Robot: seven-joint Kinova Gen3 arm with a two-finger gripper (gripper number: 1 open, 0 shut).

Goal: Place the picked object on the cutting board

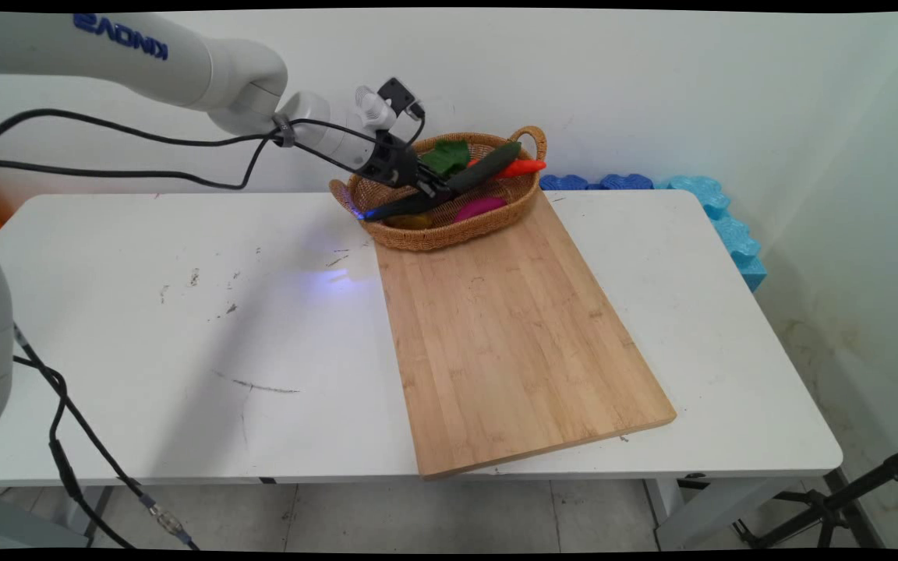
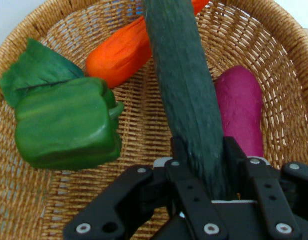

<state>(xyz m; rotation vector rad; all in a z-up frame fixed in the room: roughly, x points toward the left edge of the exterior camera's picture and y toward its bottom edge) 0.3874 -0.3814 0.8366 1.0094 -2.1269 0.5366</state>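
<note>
My gripper (image 1: pixel 435 187) (image 2: pixel 203 165) reaches into a wicker basket (image 1: pixel 449 234) (image 2: pixel 144 135) at the table's far side and is shut on a long dark green cucumber (image 1: pixel 488 165) (image 2: pixel 181 85). The cucumber lies slanted across the basket, its far end pointing toward the handle at the back right. Around it in the basket lie a green pepper (image 1: pixel 446 158) (image 2: pixel 64 125) with a green leaf (image 2: pixel 36 70) behind it, an orange carrot (image 1: pixel 525 167) (image 2: pixel 121 52) and a purple vegetable (image 1: pixel 480 208) (image 2: pixel 241 105). A brownish piece (image 1: pixel 410 222) sits under the cucumber's near end.
A large wooden cutting board (image 1: pixel 511 335) runs from the basket down to the table's front edge. Blue foam blocks (image 1: pixel 702 195) line the wall and the table's right far corner. Black cables (image 1: pixel 129 175) hang from the arm over the white table (image 1: pixel 184 351) at the left.
</note>
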